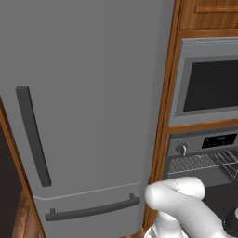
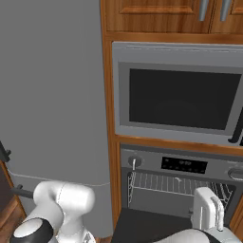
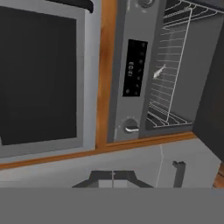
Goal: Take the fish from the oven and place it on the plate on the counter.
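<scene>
The fish (image 3: 159, 71) lies on the wire rack (image 3: 168, 65) inside the oven (image 2: 182, 182), a small pale sliver against the bars; in my right base view I think the faint speck on the rack is the same fish (image 2: 178, 180), though it is too small there to be sure. The oven door hangs open, dark, below the cavity. Above the rack runs the steel panel with its round knob (image 2: 134, 162) and dark display (image 2: 184, 165). My pincer (image 3: 113, 177) is clenched on nothing, its tips pressed together at the bottom of the hand view, well apart from the fish. Over the oven sits the microwave (image 2: 182, 92) in its wooden frame, with wooden cabinets (image 2: 156, 14) above. Beside them stands the big grey fridge (image 1: 83, 107) with dark handles.
</scene>
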